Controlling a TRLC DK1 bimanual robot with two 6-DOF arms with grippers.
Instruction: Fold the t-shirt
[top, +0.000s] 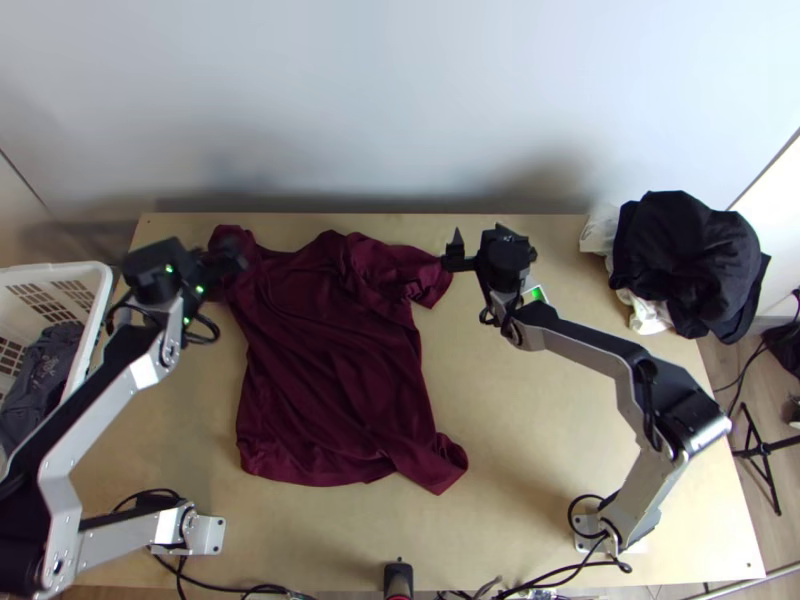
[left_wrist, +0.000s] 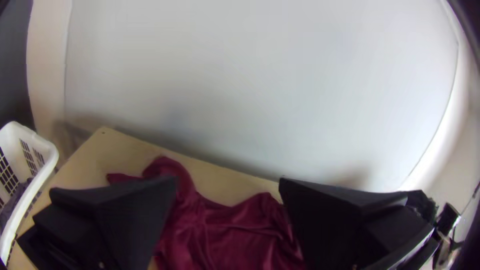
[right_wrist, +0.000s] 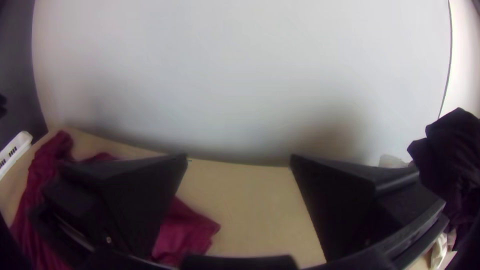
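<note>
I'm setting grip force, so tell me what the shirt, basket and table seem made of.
Shirt: smooth cloth, perhaps synthetic, going by the soft sheen along its creases. Basket: probably smooth moulded plastic, from the white slotted walls. Table: wood, likely smooth board, with a flat, pale tan top.

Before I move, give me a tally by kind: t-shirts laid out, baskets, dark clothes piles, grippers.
T-shirt: 1
Basket: 1
Dark clothes pile: 1
Grippers: 2 (left gripper, right gripper)
Total: 5
</note>
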